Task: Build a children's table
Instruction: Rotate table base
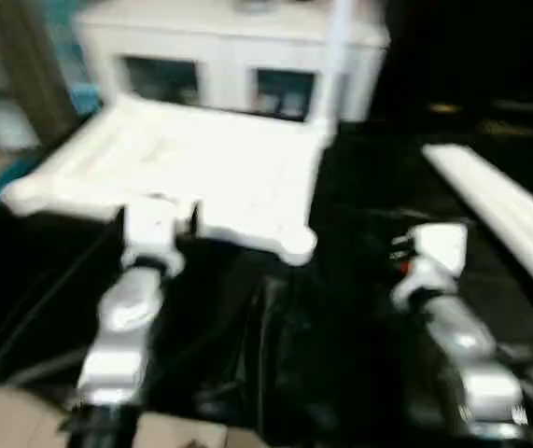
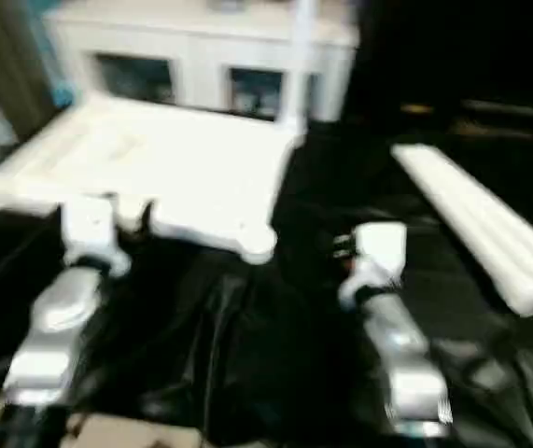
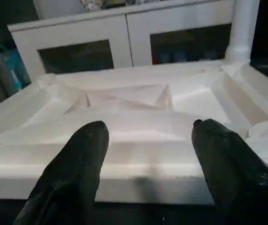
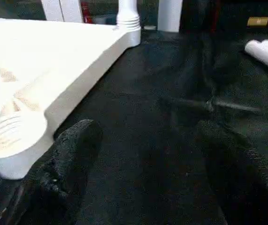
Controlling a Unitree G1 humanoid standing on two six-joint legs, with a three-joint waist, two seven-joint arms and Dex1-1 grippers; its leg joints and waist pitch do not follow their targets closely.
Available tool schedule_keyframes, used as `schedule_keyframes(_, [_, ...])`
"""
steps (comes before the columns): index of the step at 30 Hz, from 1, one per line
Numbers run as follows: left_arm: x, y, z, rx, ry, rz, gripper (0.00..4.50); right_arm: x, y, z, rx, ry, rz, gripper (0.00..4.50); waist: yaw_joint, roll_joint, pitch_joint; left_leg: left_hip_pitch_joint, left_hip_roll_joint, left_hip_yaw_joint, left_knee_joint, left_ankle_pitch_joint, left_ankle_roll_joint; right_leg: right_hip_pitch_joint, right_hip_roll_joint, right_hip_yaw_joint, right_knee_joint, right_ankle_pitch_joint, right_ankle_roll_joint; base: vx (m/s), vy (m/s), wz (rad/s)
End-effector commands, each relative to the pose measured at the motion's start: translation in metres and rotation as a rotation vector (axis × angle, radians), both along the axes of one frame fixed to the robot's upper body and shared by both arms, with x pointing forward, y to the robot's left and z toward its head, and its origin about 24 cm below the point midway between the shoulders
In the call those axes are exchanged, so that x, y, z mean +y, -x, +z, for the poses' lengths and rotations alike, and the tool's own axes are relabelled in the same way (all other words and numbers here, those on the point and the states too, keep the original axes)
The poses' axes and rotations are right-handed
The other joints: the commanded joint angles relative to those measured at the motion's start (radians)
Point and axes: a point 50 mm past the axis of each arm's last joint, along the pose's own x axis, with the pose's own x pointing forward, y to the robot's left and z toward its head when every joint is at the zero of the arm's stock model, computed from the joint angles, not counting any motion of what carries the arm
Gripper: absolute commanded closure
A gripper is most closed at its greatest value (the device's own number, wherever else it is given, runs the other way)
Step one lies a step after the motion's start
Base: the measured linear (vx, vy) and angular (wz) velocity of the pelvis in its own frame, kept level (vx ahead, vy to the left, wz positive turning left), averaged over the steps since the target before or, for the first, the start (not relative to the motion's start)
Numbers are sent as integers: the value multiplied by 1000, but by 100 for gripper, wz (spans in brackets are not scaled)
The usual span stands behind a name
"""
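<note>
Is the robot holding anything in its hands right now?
No. The left gripper is open before the tabletop edge, and the right gripper is open over the black cover.

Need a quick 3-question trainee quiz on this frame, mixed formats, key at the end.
1. True or false: the tabletop lies with its ribbed underside up on the black work table.
2. How many legs already stand in the tabletop's corner sockets? A) none B) one C) four
3. Fill in: the loose legs lie on the robot's ____ side.

Key
1. True; the ribs show in the left wrist view.
2. B; one fitted leg stands upright at the far corner.
3. Right, beyond the right gripper, which is open over the black cover. The left gripper is open at the tabletop's near edge.
</note>
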Motion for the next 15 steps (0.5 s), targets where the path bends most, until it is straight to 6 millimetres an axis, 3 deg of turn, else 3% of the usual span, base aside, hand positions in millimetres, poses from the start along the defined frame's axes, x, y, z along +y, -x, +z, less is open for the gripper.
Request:
schedule_keyframes(1, [-5, 1, 3, -10, 14, -17, 122, -5, -2, 2, -2, 10, -3, 89, -7, 36, -79, 80, 236, -140, -157, 269, 125, -33, -60, -24, 24, -61, -83, 0, 0, 0])
schedule_keyframes(2, [-6, 1, 3, -8, 13, -20, 122, -5, -3, 2, -3, 11, 2, 89, -9, 28, -86, 80, 202, -131, -125, 366, 301, -19, -78, -21, 15, -52, -129, -17, -71, -3])
schedule_keyframes(3, [-7, 1, 3, -8, -6, -35, 122, -4, -3, 3, -5, 21, 21, 89, -5, 4, -97, 65, 132, -102, -69, 411, 438, 1, -103, -4, -21, 72, -222, -49, -124, -16])
schedule_keyframes(4, [-7, 1, 4, -13, -9, -40, 122, -4, -4, 4, -7, 21, 29, 89, 13, -66, -113, -75, -75, -2, 34, 220, 424, 136, -95, 34, -67, 432, -328, -49, -124, -16])
schedule_keyframes(5, [-8, 0, 5, -21, -11, -38, 122, -4, -3, 4, -8, 23, 35, 89, 43, -69, -98, -87, -81, -3, 61, 61, 338, 138, -155, 62, -111, 511, -357, -67, -124, 0])
schedule_keyframes(6, [-8, 0, 5, -27, -10, -36, 122, -4, -3, 5, -9, 24, 39, 89, 51, -54, -59, -54, -58, -22, 27, 54, 162, 93, -173, 24, -127, 419, -223, -83, -124, 2])
schedule_keyframes(7, [-8, -1, 5, -21, -18, -34, 122, -5, -3, 5, -8, 29, 44, 89, 53, -47, -55, -44, -51, -25, 6, 41, 110, 93, -163, 9, -141, 248, -146, -83, -124, 2])
schedule_keyframes(8, [-8, -1, 4, -19, -20, -34, 122, -5, -2, 5, -7, 30, 45, 89, 58, -44, -53, -35, -41, -26, -7, -1, 90, 96, -162, 17, -160, 53, -81, -106, -113, -9])
schedule_keyframes(9, [-8, -1, 4, -24, -3, -28, 122, -6, -2, 4, -6, 20, 45, 89, 50, -23, -46, -18, -6, -33, -70, -86, 61, 96, -120, -3, -181, -405, 40, -120, -63, -3])
schedule_keyframes(10, [-8, -1, 4, -25, -1, -28, 122, -6, -2, 4, -6, 19, 46, 89, 45, -24, -41, -4, 1, -30, -82, -136, 54, 89, -111, -11, -193, -512, 61, -120, -63, -3])
schedule_keyframes(11, [-8, -2, 4, -28, 1, -26, 122, -5, -2, 5, -6, 17, 53, 89, 37, -21, -34, 16, 7, -29, -96, -219, 37, 79, -104, -31, -210, -635, 77, -115, -15, -2])
schedule_keyframes(12, [-8, -2, 4, -30, 1, -24, 122, -5, -2, 5, -6, 16, 55, 89, 34, -15, -35, 27, 15, -31, -104, -254, 29, 81, -106, -41, -217, -655, 72, -104, 25, 0])
schedule_keyframes(13, [-8, -3, 4, -31, -10, -23, 122, -3, -2, 5, -2, 18, 68, 89, 23, -9, -34, 40, 33, -40, -119, -319, 15, 84, -106, -55, -223, -633, 53, -104, 25, 0])
schedule_keyframes(15, [-8, -3, 5, -46, -8, -27, 122, -2, -3, 5, -2, 26, 77, 89, 8, 11, -26, 42, 65, -63, -157, -461, 0, 111, -115, -68, -213, -516, 11, -71, 60, -4])
